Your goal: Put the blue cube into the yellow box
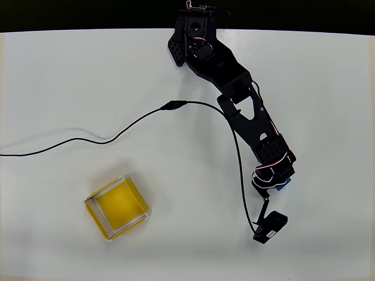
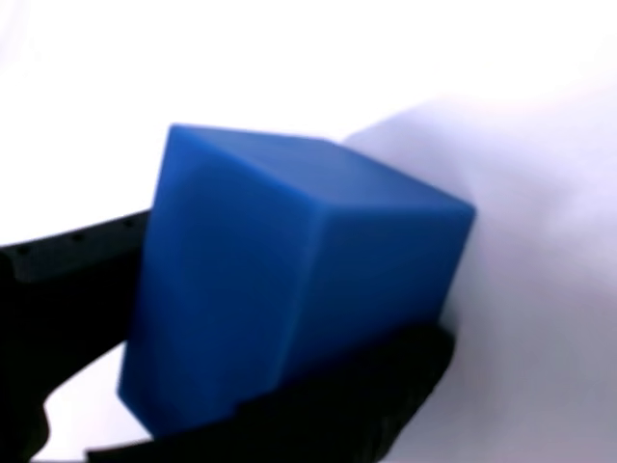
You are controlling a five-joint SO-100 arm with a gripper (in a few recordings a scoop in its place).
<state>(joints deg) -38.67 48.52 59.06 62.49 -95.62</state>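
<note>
Jaws clenched on the blue cube (image 2: pixel 289 289) at the black arm's (image 1: pixel 246 111) tip, over the white surface (image 1: pixel 88 76), well apart from the yellow box (image 1: pixel 117 208) at lower left overhead.

White table (image 1: pixel 70 76) — a thin black cable (image 1: pixel 88 139) snakes across it.

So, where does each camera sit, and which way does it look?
Overhead view: above the table, facing straight down; shows the whole black arm, the yellow box and the cable.
Wrist view: on the arm's wrist, looking along the gripper; black fingers around the blue cube.
Shared: the blue cube, a sliver beside the gripper from overhead.
</note>
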